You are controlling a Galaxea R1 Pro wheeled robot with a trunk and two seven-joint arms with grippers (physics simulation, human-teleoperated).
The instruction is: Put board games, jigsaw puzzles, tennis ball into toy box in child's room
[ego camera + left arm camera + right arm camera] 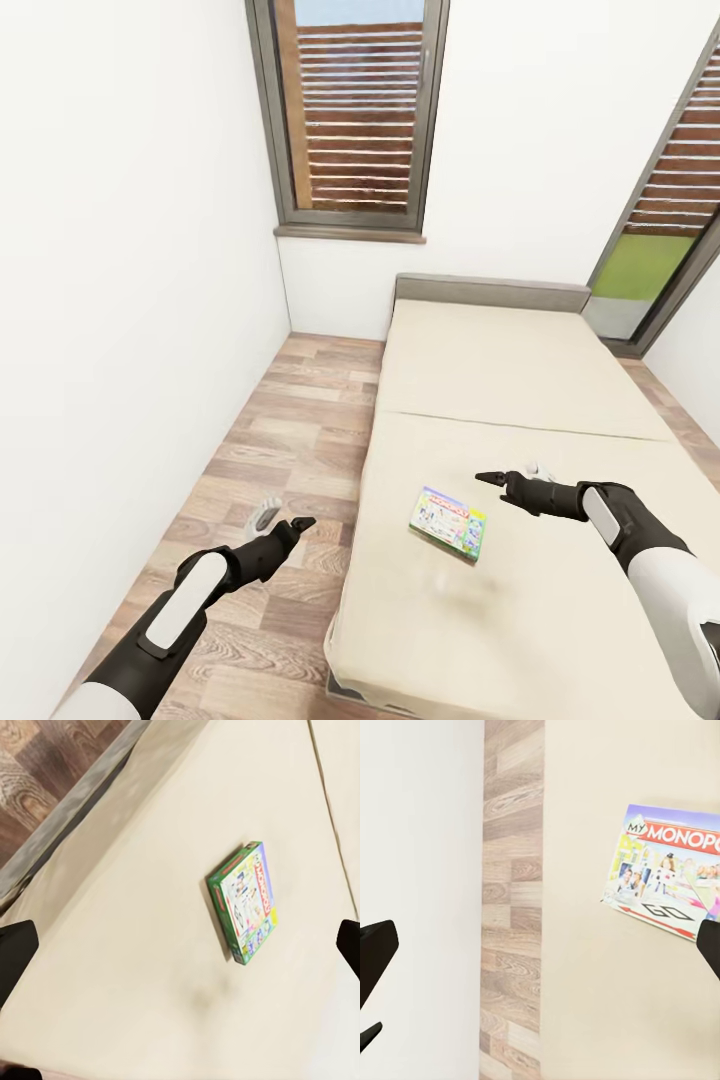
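One board game [448, 521], a green-edged Monopoly box, lies flat on the beige bed [520, 380] near its foot end. The left wrist view shows the box [246, 902] from its green side, and the right wrist view shows its printed cover [671, 870]. My right gripper [512, 474] hovers open above the mattress, just beyond and right of the box. Over the wood floor beside the bed, my left gripper [285, 520] is open and empty. The toy box, table, jigsaw puzzles and tennis ball are out of view.
A white wall runs close along the left, leaving a narrow strip of wood floor [290, 420] beside the bed. Behind the grey headboard [490, 292] is a slatted window [355, 110]. A glass door [650, 270] stands at the far right.
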